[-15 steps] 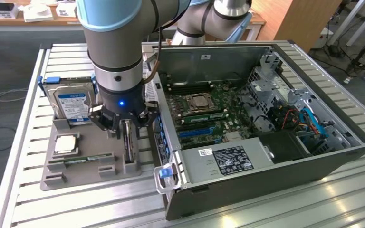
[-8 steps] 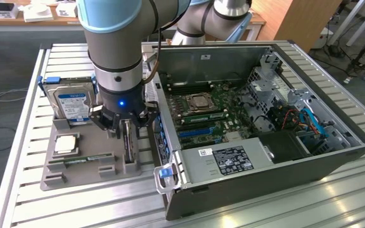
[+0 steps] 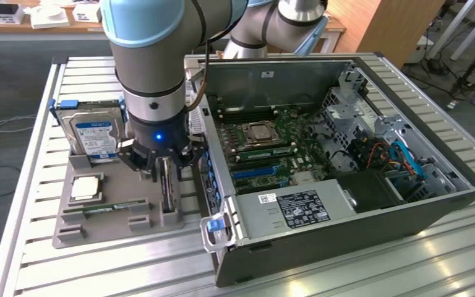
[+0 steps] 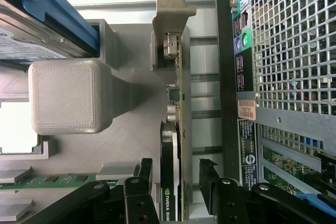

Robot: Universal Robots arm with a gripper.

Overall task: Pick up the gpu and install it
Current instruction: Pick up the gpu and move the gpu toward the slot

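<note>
Since the fingers [image 4: 209, 182] stand part open with nothing in them, one on each side of the gpu [image 4: 172, 129], the grip looks best taken square on the card's flat faces, centred so that neither pad nudges it before both close. The gpu stands on edge in a slot of the grey holder [image 4: 79, 95] on the bench [image 3: 370, 260], its pale bracket [image 4: 170, 9] at the end away from the fingers; a straight pull up out of the slot would likely free it without scraping the walls. The open computer case [image 3: 303, 74] sits just beside it, so the finger on that side has little room. The card's lower edge and connector are sunk in the slot and hidden. In the exterior view the arm covers part of the holder, and the expansion slots on the motherboard [image 3: 262, 142] are hard to tell apart.
</note>
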